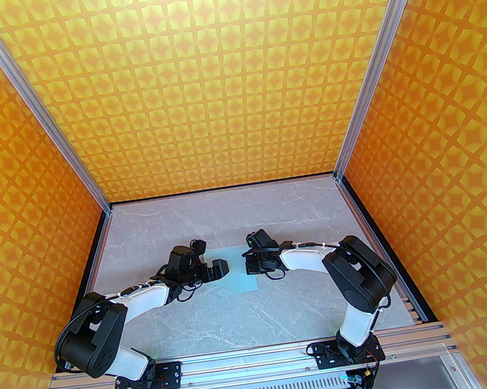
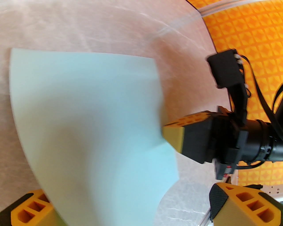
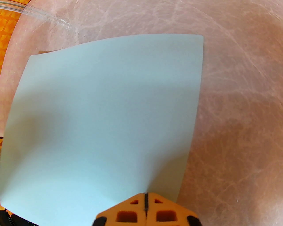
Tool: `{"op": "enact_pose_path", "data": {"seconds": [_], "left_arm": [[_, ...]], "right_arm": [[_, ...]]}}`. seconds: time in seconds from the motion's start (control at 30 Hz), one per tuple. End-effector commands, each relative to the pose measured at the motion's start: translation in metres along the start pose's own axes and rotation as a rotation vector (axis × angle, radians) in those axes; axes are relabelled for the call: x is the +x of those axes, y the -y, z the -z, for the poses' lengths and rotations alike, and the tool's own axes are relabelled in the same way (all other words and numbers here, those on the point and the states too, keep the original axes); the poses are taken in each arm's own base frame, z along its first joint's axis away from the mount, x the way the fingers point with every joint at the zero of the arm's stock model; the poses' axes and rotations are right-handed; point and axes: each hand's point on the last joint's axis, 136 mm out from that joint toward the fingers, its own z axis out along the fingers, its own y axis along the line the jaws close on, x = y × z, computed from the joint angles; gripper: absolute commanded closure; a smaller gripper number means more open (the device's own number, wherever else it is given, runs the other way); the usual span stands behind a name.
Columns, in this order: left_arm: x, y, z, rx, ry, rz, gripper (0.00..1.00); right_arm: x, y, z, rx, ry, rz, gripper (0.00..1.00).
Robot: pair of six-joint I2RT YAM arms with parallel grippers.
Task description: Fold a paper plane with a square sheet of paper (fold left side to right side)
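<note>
**Gripper and sheet status**

Left gripper [image 1: 220,268]: jaws spread fully. In the left wrist view its two fingers [image 2: 238,200] stand wide apart, one at each lower corner. The square sheet of paper [image 1: 241,278] reaches down between them and hides part of the left-hand finger. The picture is blurred there, so contact with the finger cannot be determined. The jaws are not closed on anything.

Right gripper [image 3: 146,198]: jaws closed tight, pads together. The tips meet the sheet at its right-hand edge. Whether the edge is nipped between the pads or only pressed down cannot be determined.

Sheet: pale blue, located near the centre of the desk [image 1: 224,320], between the two grippers and well clear of all four desk edges.
</note>
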Motion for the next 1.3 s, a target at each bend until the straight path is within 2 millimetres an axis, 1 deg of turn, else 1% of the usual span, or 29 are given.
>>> {"op": "enact_pose_path", "data": {"seconds": [0.0, 0.23, 0.37, 0.47, 0.57, 0.7, 0.87, 1.13, 1.27], "left_arm": [[-0.001, -0.010, -0.002, -0.026, 0.016, -0.003, 0.00], [-0.023, -0.005, -0.016, 0.002, 0.058, -0.010, 0.01], [-0.023, -0.011, -0.025, -0.007, 0.041, 0.015, 0.01], [-0.025, -0.009, -0.025, 0.010, 0.054, 0.029, 0.01], [-0.029, 0.003, -0.024, 0.072, 0.072, 0.027, 0.00], [-0.036, 0.026, -0.014, 0.167, 0.105, 0.016, 0.00], [-0.029, 0.037, -0.012, 0.175, 0.069, 0.000, 0.00], [-0.021, 0.046, -0.010, 0.180, 0.045, 0.005, 0.01], [-0.018, 0.047, -0.009, 0.178, 0.035, 0.015, 0.01]], "right_arm": [[0.018, 0.017, 0.001, 0.053, -0.056, -0.025, 1.00], [0.019, 0.017, 0.002, 0.056, -0.056, -0.028, 1.00], [0.019, 0.017, 0.003, 0.056, -0.054, -0.026, 1.00], [0.019, 0.017, 0.003, 0.055, -0.052, -0.025, 1.00], [0.019, 0.017, 0.003, 0.056, -0.054, -0.026, 1.00], [0.020, 0.018, 0.003, 0.056, -0.054, -0.026, 1.00], [0.018, 0.017, 0.002, 0.056, -0.051, -0.024, 1.00], [0.019, 0.019, 0.001, 0.064, -0.055, -0.025, 1.00], [0.017, 0.018, 0.001, 0.062, -0.053, -0.025, 1.00]]}}
